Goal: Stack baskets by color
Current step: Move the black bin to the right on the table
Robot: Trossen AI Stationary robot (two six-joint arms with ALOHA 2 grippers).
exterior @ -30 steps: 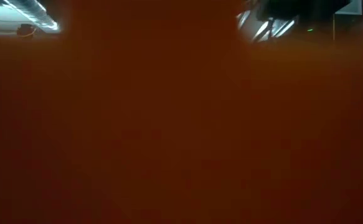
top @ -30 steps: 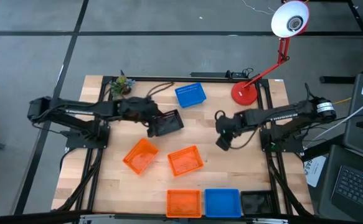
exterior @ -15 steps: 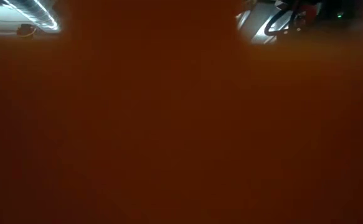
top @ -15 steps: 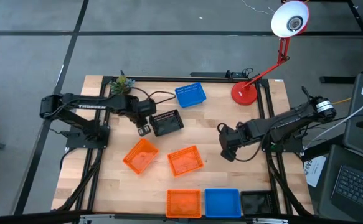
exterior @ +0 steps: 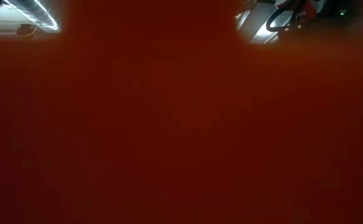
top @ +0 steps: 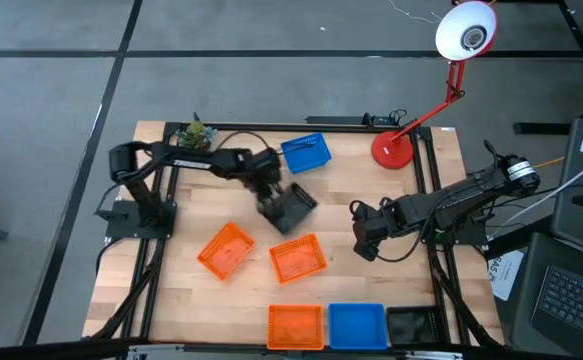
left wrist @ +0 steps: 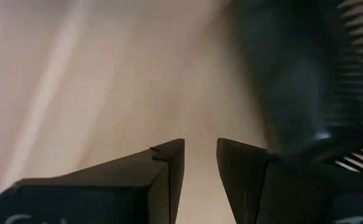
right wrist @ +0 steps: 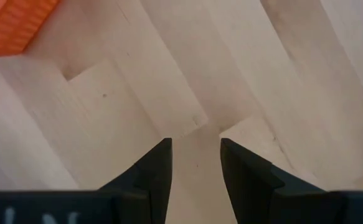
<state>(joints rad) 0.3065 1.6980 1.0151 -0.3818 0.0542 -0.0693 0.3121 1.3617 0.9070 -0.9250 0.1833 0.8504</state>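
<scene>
A black basket (top: 293, 209) lies askew on the table's middle, and my left gripper (top: 270, 198) stands at its left side, pointing steeply down. In the left wrist view the gripper (left wrist: 200, 149) is open with bare wood between its fingers and the black basket (left wrist: 306, 87) beside one finger. My right gripper (top: 364, 240) hangs open over bare wood at the right, its fingertips (right wrist: 193, 146) with nothing between them. A blue basket (top: 306, 152) sits at the back. Two orange baskets (top: 225, 250) (top: 298, 258) lie in the middle. My left gripper meets the black basket with the outer side of one finger (left wrist: 256, 180), against the basket's slatted side wall (left wrist: 349, 140). The fingers come slanting down from the table's left. The basket rests on the table. The picture is blurred at the place of contact.
Along the near edge stand an orange basket (top: 295, 326), a blue basket (top: 357, 326) and a black basket (top: 411, 325). A red desk lamp (top: 393, 148) and a small potted plant (top: 195, 134) stand at the back. Something orange (exterior: 169, 124) fills the low view.
My left gripper has drawn back from the black basket, then gone down and toward the table's right, tipping more steeply. The black basket has slid toward the right and near edges and turned about. My right gripper has moved a little toward the near edge.
</scene>
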